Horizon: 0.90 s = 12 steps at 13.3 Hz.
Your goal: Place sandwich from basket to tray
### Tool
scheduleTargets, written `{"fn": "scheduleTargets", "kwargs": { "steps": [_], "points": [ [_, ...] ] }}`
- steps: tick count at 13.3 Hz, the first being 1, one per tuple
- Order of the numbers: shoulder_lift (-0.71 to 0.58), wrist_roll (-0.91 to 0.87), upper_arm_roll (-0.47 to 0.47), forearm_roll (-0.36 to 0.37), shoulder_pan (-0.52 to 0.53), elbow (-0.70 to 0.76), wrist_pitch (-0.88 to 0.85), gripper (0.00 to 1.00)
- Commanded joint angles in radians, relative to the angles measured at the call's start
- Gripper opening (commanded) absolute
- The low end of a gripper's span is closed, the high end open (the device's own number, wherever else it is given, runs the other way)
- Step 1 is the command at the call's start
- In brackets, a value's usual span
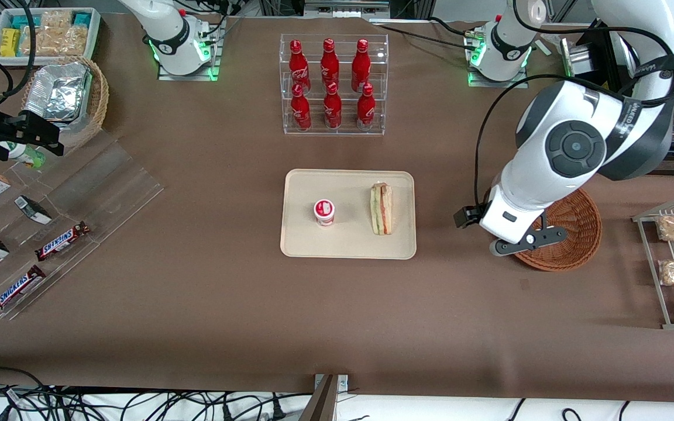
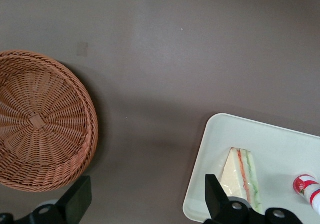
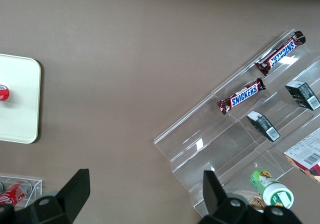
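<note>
Sandwich (image 1: 381, 209) lies on the tray (image 1: 299, 245), beside a small cup (image 1: 324, 211). Basket (image 2: 42, 129) looks empty. End effector (image 2: 147, 201) hangs wide open, holding nothing, between basket and tray. Job looks done.

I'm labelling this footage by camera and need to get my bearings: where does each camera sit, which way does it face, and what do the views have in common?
Front view: high, facing both arms, looking down on the table; the gripper hangs at the basket.
Left wrist view: on the working arm, looking down past its open gripper at basket, tray and sandwich.
Right wrist view: on the parked arm, looking down at Snickers bars; its own fingers show.
Shared: front and left wrist views both show basket, tray, sandwich.
</note>
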Motion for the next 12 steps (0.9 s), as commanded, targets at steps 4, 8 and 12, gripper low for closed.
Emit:
{"fn": "scheduleTargets", "kwargs": {
  "steps": [4, 8, 12],
  "points": [
    [-0.161, 0.143, 0.118, -0.101, -0.016, -0.108, -0.019, 1.00],
    [-0.311, 0.425, 0.337, -0.254, -0.073, -0.185, -0.057, 1.00],
    [-0.387, 0.597, 0.412, -0.288, -0.073, -0.179, -0.160, 1.00]
  ]
}}
